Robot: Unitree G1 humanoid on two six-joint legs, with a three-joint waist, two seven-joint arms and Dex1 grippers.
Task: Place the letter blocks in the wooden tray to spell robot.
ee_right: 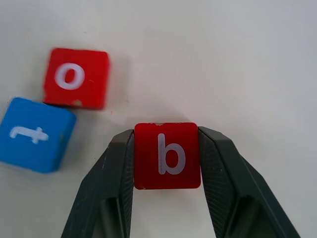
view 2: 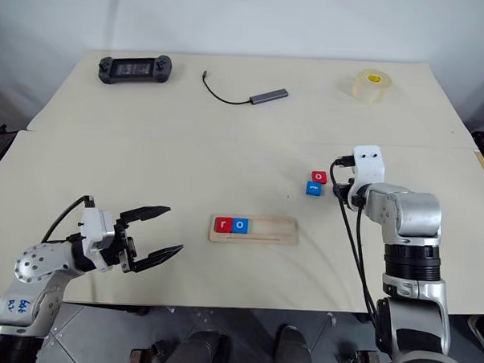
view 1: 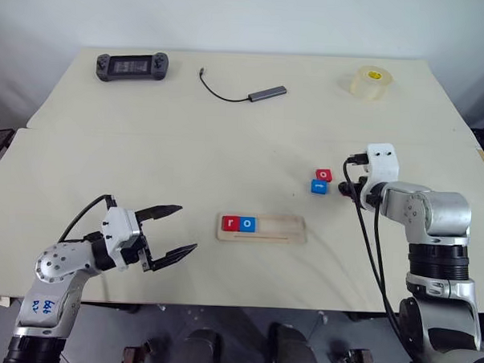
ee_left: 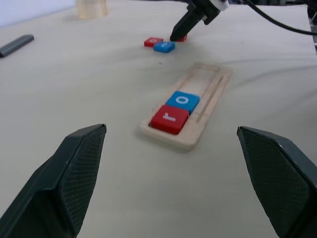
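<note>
Right wrist view, red b block (ee_right: 167, 155), white letter, square

A pale cream table (view 1: 228, 125) fills most of the room, its top made of two sections joined by a seam that runs across the width. Behind it stands a plain white wall (view 1: 249, 17), evenly lit with no hard shadows. On the far section lie a dark handheld game controller (view 1: 132, 66), a grey adapter on a short black cable (view 1: 266, 92), and a roll of clear tape (view 1: 370, 82) near the far right corner. Dark objects too cut off to identify sit at both side edges, and a grey floor (view 1: 243, 342) shows below the table's near edge.
</note>
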